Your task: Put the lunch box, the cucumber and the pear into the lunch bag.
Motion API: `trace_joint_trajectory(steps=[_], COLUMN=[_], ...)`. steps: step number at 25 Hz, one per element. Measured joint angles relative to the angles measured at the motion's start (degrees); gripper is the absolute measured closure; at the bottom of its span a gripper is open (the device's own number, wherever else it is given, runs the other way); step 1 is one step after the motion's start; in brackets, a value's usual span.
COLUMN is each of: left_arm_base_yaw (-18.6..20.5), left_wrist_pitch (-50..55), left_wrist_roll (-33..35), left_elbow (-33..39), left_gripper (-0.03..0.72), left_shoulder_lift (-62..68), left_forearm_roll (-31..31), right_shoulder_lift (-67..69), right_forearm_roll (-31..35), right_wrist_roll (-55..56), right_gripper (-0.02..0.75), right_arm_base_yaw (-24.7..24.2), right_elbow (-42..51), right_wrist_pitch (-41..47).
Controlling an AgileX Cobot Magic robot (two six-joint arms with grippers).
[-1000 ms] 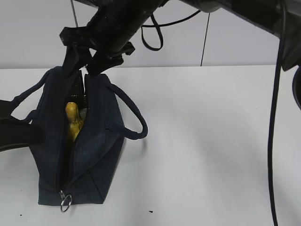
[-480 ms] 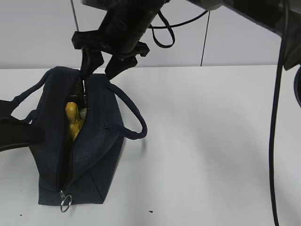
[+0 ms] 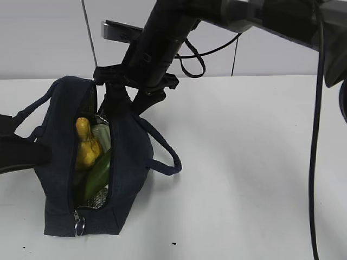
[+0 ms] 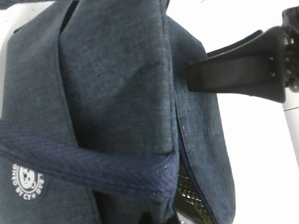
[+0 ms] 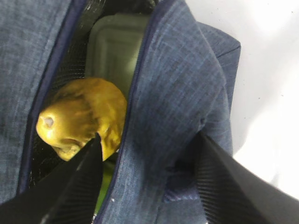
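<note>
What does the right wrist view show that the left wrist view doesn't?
Only the right wrist view looks into the bag's opening: the yellow pear lies inside, with the pale green lunch box behind it, and the right pincer stands open, one finger inside the opening, one outside the fabric. Only the left wrist view shows a white printed logo and a loop handle across the bag's side. Both show the navy lunch bag on the white table.

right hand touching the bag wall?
Touching. Right wrist view: the right hand straddles the lunch bag side wall, one finger inside by the pear, fabric bunched against the other.
</note>
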Motion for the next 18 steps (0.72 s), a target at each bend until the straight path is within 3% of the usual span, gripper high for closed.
trace_joint_trajectory(steps=[3,7,8,13,18], left_arm_base_yaw=[0.0,0.0,0.0,-1.5,-7.5], left_wrist_pitch=[-0.5,-1.0,-1.0,-1.5,-4.5], left_wrist_roll=[0.0,0.0,0.0,0.3,4.1], left_elbow=[0.0,0.0,0.0,0.0,0.0], left_gripper=[0.702,0.702,0.702,0.702,0.703], left_shoulder_lift=[0.0,0.0,0.0,0.0,0.1], left_forearm_roll=[0.0,-0.1,-0.1,-1.8,-7.5], right_shoulder_lift=[0.0,0.0,0.0,-0.1,-2.4], right_forearm_roll=[-0.1,-1.6,-2.1,-6.4,-13.1], right_wrist_roll=[0.0,-1.9,-2.5,-3.6,-4.0], right_gripper=[0.334,0.641,0.678,0.707,0.708], right_arm_base_yaw=[0.0,0.0,0.0,0.0,0.0], right_elbow=[0.1,0.2,0.2,0.2,0.3], right_wrist_pitch=[0.0,0.0,0.0,0.0,0.2])
